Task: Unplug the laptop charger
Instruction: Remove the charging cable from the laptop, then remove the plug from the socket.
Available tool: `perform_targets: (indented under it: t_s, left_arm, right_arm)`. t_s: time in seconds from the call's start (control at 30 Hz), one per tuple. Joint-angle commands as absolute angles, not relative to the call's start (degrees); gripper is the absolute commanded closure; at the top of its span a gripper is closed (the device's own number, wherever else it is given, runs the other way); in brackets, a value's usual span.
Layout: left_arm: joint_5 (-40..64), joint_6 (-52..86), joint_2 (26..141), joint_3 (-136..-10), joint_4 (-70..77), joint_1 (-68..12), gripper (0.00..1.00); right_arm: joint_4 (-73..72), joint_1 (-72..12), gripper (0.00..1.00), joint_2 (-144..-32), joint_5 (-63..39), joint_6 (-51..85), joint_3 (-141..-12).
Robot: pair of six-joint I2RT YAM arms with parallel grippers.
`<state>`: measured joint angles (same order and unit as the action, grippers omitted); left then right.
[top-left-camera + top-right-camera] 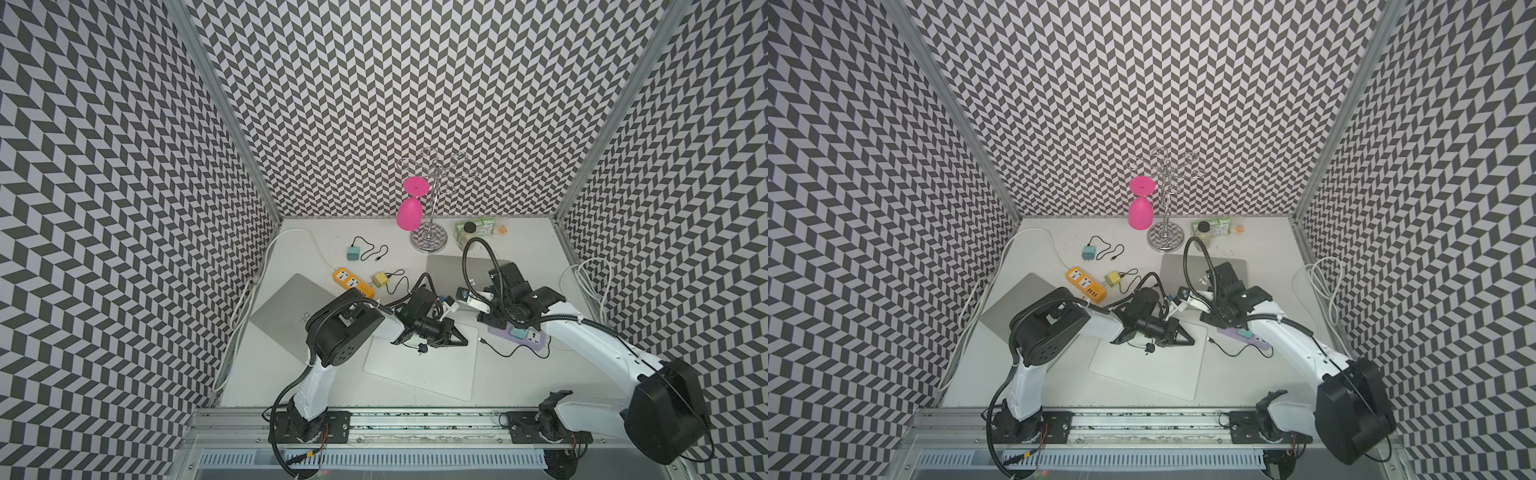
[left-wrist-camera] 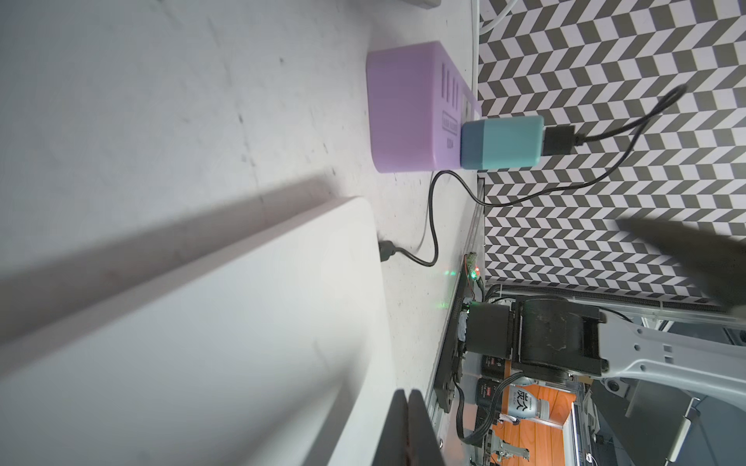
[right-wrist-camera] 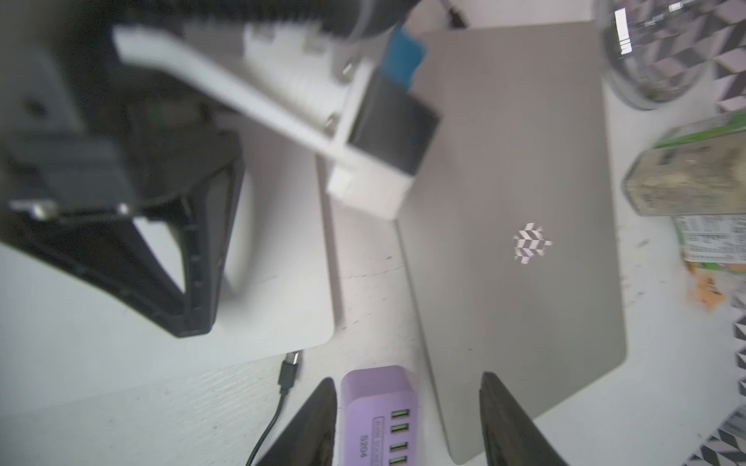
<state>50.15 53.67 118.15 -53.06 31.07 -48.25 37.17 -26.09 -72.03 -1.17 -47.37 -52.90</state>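
Laptop charger (image 2: 500,143), teal brick, sits in the purple power strip (image 2: 407,109) on the bench's (image 1: 532,382) right half. Its cable plug (image 3: 291,360) lies just beside the white laptop's (image 1: 419,370) corner, apart from it, so we judge it's out. Right gripper (image 3: 407,379): about half open, nothing held, above the strip's end. Left gripper (image 1: 459,341): shut, empty, over the laptop. Next we'd move the right to the teal brick and grip it to pull it from the strip, w/o snagging the cable.

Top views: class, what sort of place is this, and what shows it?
Probably a robot test booth: chevron-patterned walls enclose a white table, with left arm and right arm bolted to an aluminium rail.
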Motion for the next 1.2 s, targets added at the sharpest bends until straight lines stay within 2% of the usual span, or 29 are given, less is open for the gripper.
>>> perform_targets:
  t_s: [0.0,0.1,0.23,0.37,0.57,0.77,0.9,1.0,1.17]
  left_arm:
    - [43.77,49.33,119.91,-53.98,27.0,-48.16,1.0]
    - [43.31,48.37,119.04,-55.39,24.83,-48.17,1.0]
    - [43.1,48.33,118.3,-57.04,23.85,-48.25,1.0]
    - [43.23,48.69,118.86,-59.82,23.31,-48.26,1.0]
    - [43.2,48.42,120.63,-64.2,21.71,-48.25,1.0]
    - [43.06,48.6,122.7,-67.24,21.18,-49.0,1.0]
    - [43.33,49.33,124.0,-69.14,22.06,-49.56,1.0]
    - [43.58,50.93,124.49,-69.3,24.58,-49.9,1.0]
    - [45.14,53.51,126.29,-71.36,28.21,-50.84,1.0]
  right_arm:
    - [34.44,-26.1,0.44,-67.88,2.96,-33.97,-56.52]
    - [32.07,-26.15,0.4,-64.83,8.3,-18.37,-58.62]
    - [41.22,-26.18,0.36,-64.16,15.71,1.93,-65.76]
    - [53.18,-26.15,0.36,-65.3,16.9,19.89,-69.01]
    - [56.69,-26.1,0.35,-64.18,15.64,37.28,-63.69]
    - [58.85,-26.11,0.28,-64.27,16.82,44.54,-60.83]
    - [53.53,-26.02,0.22,-61.8,17.22,45.78,-54.59]
    - [52.39,-25.19,0.14,-61.01,18.95,46.67,-52.11]
    - [52.46,-22.76,0.13,-61.06,20.28,47.58,-48.98]
